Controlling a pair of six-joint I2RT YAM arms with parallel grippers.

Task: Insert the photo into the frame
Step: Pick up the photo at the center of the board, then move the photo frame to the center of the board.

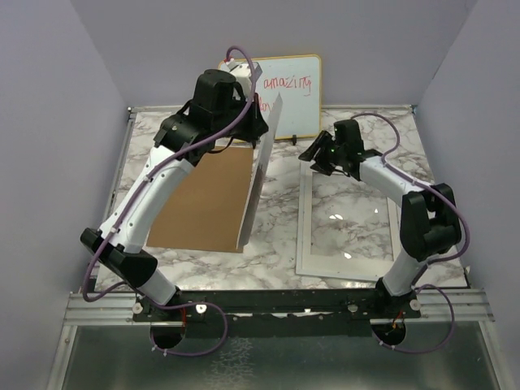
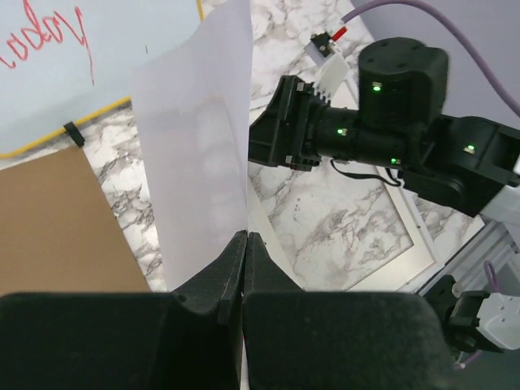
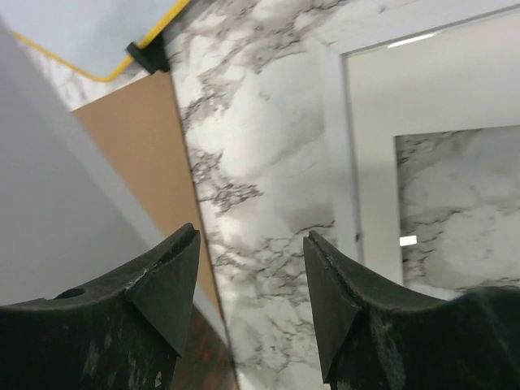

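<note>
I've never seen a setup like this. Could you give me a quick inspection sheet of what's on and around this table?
Surface: marble-patterned table, no spills seen.
Job's things: photo held up on edge, white back showing, not yet in the frame, which lies flat on the right.
Clutter: brown board flat on the left; whiteboard with red writing propped at the back.
Grippers: left gripper has its jaws shut on an edge of the photo; right gripper has its jaws open and empty, near the frame's far-left corner.
Cables: purple cables run along both arms and loop at the bases.
Surroundings: plain pale walls on three sides.
</note>
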